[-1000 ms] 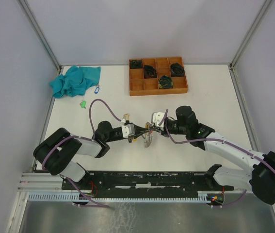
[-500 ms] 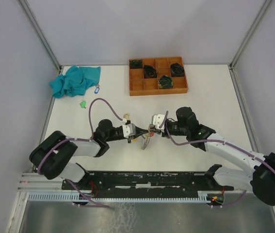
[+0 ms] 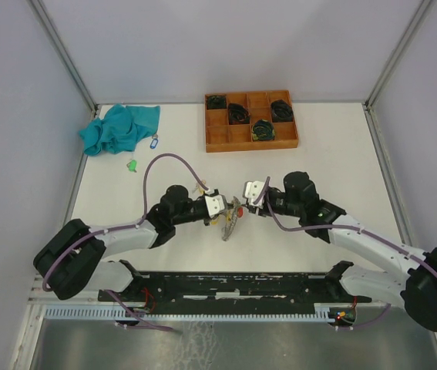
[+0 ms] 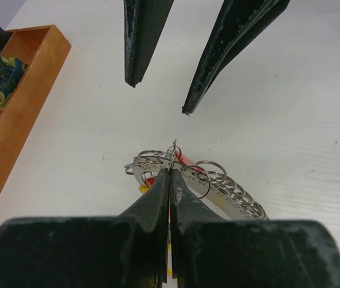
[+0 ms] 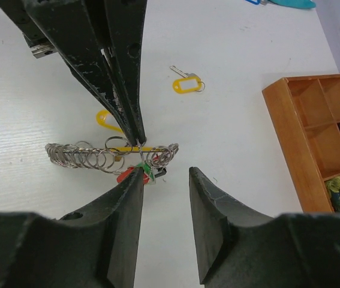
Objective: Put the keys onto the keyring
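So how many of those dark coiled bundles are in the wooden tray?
4 bundles in the wooden tray: back-left, beside it, back-right, one nearer. None seems hidden.

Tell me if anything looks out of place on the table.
Three keys lie loose, apart from the keyring: a blue-tagged key beside the crumpled teal cloth, a green-tagged key nearby, and a yellow-tagged key closer to the keyring. Nothing looks damaged.
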`<state>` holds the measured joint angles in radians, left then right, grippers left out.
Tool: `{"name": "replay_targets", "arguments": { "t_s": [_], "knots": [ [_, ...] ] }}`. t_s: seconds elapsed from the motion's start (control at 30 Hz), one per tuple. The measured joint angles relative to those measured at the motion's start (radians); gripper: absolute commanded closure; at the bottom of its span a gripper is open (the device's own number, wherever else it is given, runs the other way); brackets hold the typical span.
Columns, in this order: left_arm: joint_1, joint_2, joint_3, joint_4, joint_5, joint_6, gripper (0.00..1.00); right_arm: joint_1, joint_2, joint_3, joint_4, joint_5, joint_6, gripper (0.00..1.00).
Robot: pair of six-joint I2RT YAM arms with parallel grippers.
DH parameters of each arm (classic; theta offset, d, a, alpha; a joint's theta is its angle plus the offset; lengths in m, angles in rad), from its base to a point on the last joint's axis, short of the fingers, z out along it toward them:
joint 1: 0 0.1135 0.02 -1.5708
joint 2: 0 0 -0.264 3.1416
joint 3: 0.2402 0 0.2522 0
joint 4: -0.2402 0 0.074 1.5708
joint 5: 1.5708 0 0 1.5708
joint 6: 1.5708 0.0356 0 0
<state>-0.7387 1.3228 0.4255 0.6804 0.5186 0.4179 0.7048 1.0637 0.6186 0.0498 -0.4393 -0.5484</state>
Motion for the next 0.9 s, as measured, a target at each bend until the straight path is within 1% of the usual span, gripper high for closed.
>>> {"name": "replay_targets", "arguments": {
  "t_s": [0.27,0.5,0.67,0.9],
  "knots": [
    [-0.032,-0.021,0.002,-0.055,-0.121,0.015,0.97,0.0,0.104,-0.013,0.104,-0.002,0.038,0.58],
    [-0.045,-0.024,0.002,-0.053,-0.196,0.014,0.97,0.0,0.146,-0.103,0.288,0.038,0.101,0.61],
    [-0.049,-0.024,0.002,-0.041,-0.22,0.013,0.97,0.014,0.185,-0.151,0.405,0.076,0.135,0.63],
    [-0.049,-0.024,0.002,-0.02,-0.232,0.012,0.97,0.056,0.243,-0.173,0.551,0.121,0.159,0.67]
  ]
}}
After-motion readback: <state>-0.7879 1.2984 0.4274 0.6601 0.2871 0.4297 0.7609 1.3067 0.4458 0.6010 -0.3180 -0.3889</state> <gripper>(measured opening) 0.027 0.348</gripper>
